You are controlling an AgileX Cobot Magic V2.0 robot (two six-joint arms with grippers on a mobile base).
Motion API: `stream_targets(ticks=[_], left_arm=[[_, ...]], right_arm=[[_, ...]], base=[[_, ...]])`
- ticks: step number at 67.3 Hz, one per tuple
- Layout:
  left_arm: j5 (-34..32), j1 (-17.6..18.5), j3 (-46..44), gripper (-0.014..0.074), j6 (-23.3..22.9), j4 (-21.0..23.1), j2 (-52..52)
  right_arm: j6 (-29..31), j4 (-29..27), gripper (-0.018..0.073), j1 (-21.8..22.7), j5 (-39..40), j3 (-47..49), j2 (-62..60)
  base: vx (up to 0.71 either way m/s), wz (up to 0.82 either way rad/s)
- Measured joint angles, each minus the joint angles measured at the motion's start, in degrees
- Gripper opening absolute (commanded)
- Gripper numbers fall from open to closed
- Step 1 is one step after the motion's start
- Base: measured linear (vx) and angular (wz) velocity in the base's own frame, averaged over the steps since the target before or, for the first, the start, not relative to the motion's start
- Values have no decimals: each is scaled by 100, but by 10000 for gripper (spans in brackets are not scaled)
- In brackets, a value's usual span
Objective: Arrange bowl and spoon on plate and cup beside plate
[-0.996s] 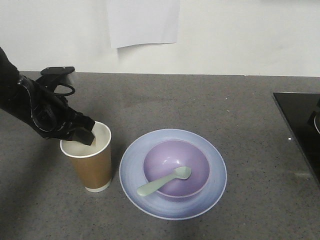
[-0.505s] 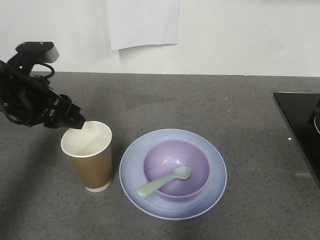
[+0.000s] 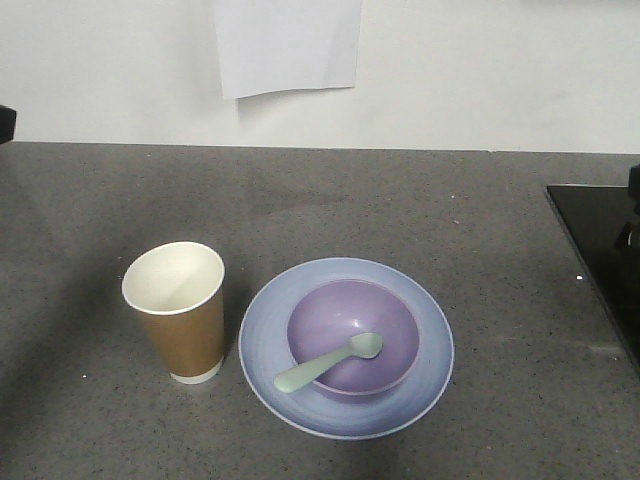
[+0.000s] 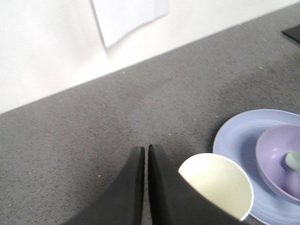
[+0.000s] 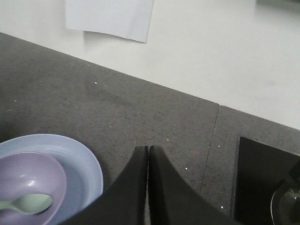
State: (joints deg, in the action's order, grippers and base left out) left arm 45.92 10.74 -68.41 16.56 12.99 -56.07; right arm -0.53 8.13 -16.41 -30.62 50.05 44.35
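Bowl (image 3: 352, 338) on plate (image 3: 345, 346), spoon (image 3: 328, 361) inside | cup (image 3: 179, 311) upright just left of plate | speckled grey surface (image 3: 400, 200), white wall (image 3: 480, 70), paper sheet (image 3: 287, 42), black hob (image 3: 600, 250) right | both fingers (image 4: 143, 161) (image 5: 148, 161) pressed together, empty

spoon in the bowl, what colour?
Pale mint-green plastic spoon, resting in the glossy lavender-purple bowl. Clearest in the exterior front-facing view.

No legible text or markings anywhere.
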Motion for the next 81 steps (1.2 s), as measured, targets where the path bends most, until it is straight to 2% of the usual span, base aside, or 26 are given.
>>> stream_targets(ticks=[7, 14, 21, 38, 81], left_arm=[[-604, 0, 937, -8, 0, -32, 491], [-1159, 0, 1993, -8, 0, -44, 900], [-1665, 0, 2749, -8, 0, -32, 1181], [-1990, 0, 3054, -8, 0, 5, 1437], [-2047, 0, 3102, -8, 0, -41, 1444]], right_arm=[[-900, 756, -6, 0, 499, -789, 7], [-1504, 1417, -6, 0, 739, -1305, 14], [-1917, 1796, -6, 0, 861, -1524, 14], [-2106, 1912, -6, 0, 879, -1560, 14], [-2123, 1930, -6, 0, 890, -1560, 14]], base=[[0, 0], [0, 0], [0, 0], [0, 0], [0, 0]])
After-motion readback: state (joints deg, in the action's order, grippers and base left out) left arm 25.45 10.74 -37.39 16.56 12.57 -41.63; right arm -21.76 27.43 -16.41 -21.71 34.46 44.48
